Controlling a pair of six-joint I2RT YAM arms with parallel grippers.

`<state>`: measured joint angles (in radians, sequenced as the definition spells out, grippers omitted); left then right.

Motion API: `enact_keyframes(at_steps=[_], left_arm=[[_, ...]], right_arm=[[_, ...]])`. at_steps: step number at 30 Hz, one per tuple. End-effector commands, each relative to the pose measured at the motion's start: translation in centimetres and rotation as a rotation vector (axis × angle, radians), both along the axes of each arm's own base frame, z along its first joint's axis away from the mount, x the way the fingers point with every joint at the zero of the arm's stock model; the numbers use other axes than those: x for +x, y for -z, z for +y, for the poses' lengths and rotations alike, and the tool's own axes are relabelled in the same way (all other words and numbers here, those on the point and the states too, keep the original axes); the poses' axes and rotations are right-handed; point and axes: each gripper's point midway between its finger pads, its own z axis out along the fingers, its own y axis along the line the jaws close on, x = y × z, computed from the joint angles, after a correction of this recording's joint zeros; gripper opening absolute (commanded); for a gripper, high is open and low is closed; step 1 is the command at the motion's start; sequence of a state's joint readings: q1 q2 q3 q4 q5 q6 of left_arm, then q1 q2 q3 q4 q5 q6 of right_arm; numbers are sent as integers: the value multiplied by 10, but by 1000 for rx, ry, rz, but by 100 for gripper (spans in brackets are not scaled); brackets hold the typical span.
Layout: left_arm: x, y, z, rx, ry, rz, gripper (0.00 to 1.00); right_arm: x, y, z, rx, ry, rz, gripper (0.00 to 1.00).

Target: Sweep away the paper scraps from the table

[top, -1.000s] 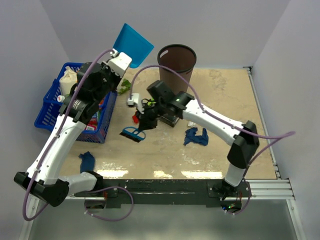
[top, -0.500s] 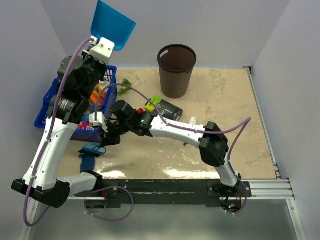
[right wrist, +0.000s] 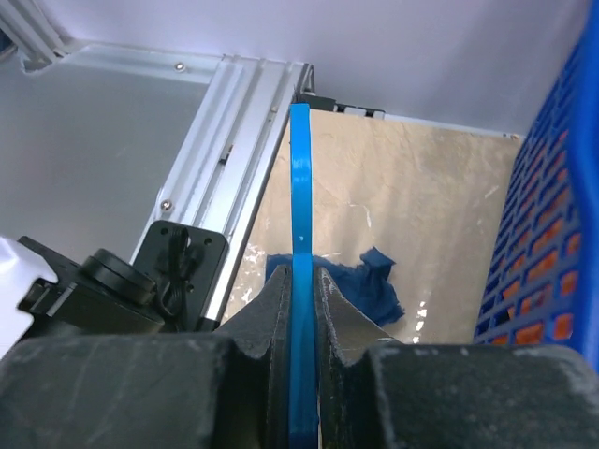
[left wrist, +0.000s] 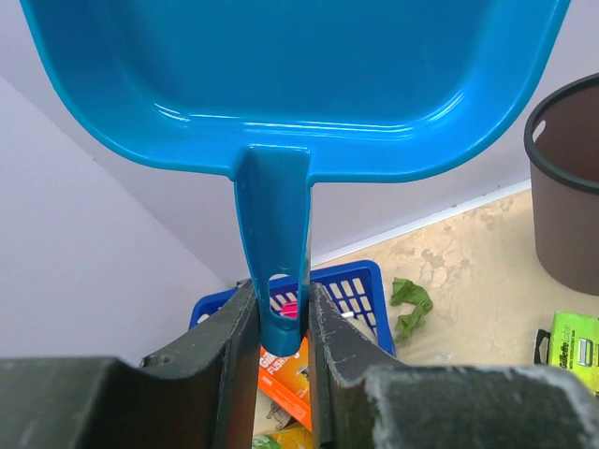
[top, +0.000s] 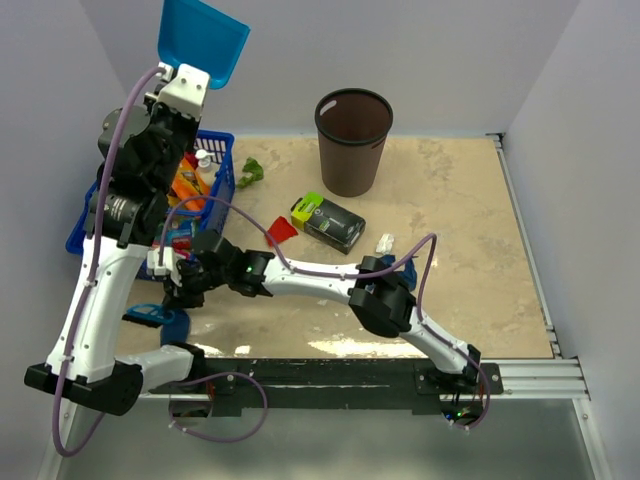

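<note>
My left gripper (top: 183, 88) is shut on the handle of a blue dustpan (top: 203, 38) and holds it high above the blue basket; the left wrist view shows the handle (left wrist: 277, 281) clamped between the jaws. My right gripper (top: 186, 291) reaches far left, shut on a thin blue brush (right wrist: 299, 215) near the table's (top: 450, 200) front left corner. A blue paper scrap (right wrist: 365, 290) lies just beyond the brush. Green (top: 250, 172), red (top: 283, 230) and white (top: 385, 242) scraps lie on the table.
A brown waste bin (top: 353, 140) stands at the back centre. A black-and-lime box (top: 328, 222) lies in front of it. A blue basket (top: 150, 215) of packets sits at the left edge. The metal front rail (right wrist: 234, 168) runs beside the brush.
My right arm has swung far left with the brush, from the table's middle to the front left corner. The blue scrap right of the middle is still there, partly hidden behind my right arm. My left arm lifted the dustpan higher and left.
</note>
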<state>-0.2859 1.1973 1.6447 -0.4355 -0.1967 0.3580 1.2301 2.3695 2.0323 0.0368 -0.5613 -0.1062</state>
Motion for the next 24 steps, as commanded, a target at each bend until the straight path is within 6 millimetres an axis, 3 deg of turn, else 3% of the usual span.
enact_keyframes(at_steps=[1,3,6,12,17,20,21,22,23,24], left_arm=[[-16,-26,7,-43,5,-77,0],[-16,-24,9,-47,4,-72,0],[-17,-23,11,-47,1,-69,0],[-19,-19,11,-57,11,-58,0],[-19,-20,7,-59,29,-62,0],[-16,-13,4,-43,45,-49,0],[-14,-7,3,-34,51,-37,0],[-13,-5,1,-30,59,-32,0],[-9,0,-2,-23,72,-16,0],[-8,2,-3,-18,77,-10,0]], right_arm=[[7,-23,0,67,13,-122,0],[4,-8,-7,37,-5,-147,0],[1,-13,-11,63,-22,-183,0],[-16,3,-16,55,-86,-327,0],[-13,5,-26,2,-85,-375,0],[-8,14,-51,-84,-77,-417,0],[-4,3,-63,-94,-74,-436,0],[-4,19,-77,-145,-77,-429,0],[0,22,-89,-176,-67,-430,0],[3,44,-112,-262,-78,-415,0]])
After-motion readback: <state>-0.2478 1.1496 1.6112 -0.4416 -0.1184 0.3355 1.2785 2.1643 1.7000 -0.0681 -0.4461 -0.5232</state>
